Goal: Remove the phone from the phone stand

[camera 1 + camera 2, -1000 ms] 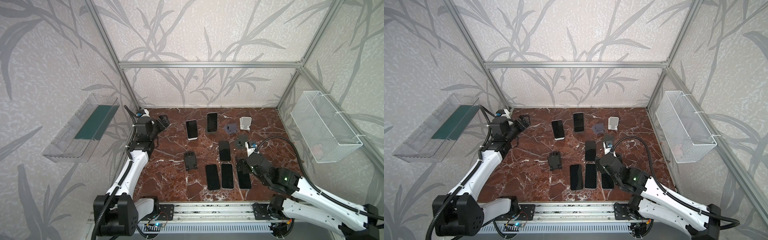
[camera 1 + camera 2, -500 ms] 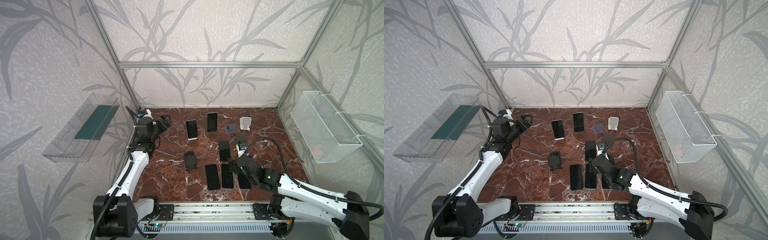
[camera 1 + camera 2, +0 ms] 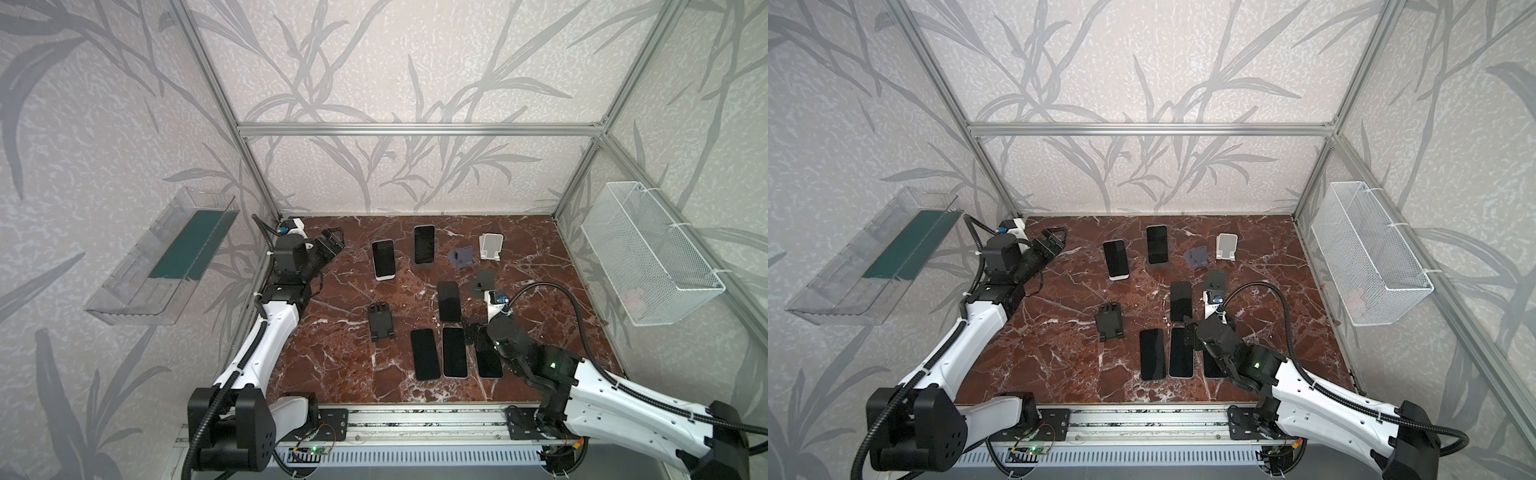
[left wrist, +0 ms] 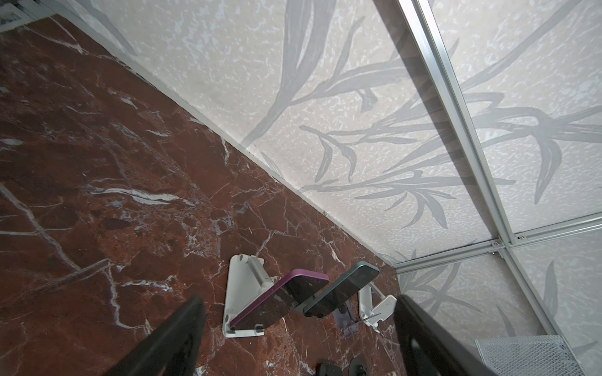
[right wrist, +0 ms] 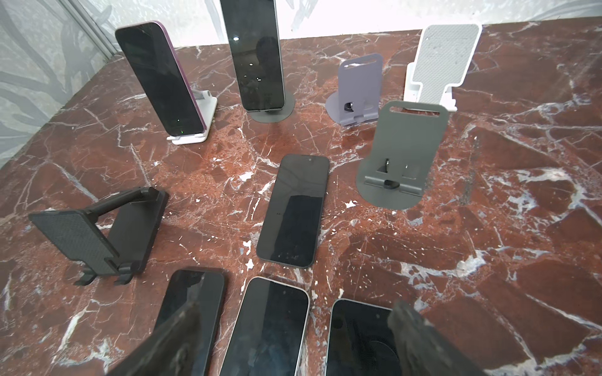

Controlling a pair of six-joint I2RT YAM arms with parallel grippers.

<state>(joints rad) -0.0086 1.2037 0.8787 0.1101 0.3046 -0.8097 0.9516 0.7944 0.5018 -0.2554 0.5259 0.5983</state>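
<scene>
Two phones lean on stands at the back. A purple phone (image 3: 382, 258) (image 5: 159, 78) rests on a white stand (image 4: 239, 286), and a dark phone (image 3: 424, 244) (image 5: 257, 55) rests on a round dark stand (image 5: 277, 112). My left gripper (image 3: 332, 243) (image 4: 298, 299) hangs open and empty at the back left, pointing toward both, well short of the purple phone (image 4: 280, 301). My right gripper (image 3: 471, 332) (image 5: 294, 306) is open and empty, low over three phones lying flat at the front.
Empty stands: lilac (image 3: 462, 257), white (image 3: 491, 247), dark grey (image 3: 482, 282), black (image 3: 380, 322). Flat phones lie at the centre (image 3: 449, 301) and in a front row (image 3: 454, 352). A wire basket (image 3: 648, 257) hangs on the right wall and a clear shelf (image 3: 166, 257) on the left wall.
My right gripper has come down slightly over the front row of flat phones. The left gripper has crept slightly toward the purple phone.
</scene>
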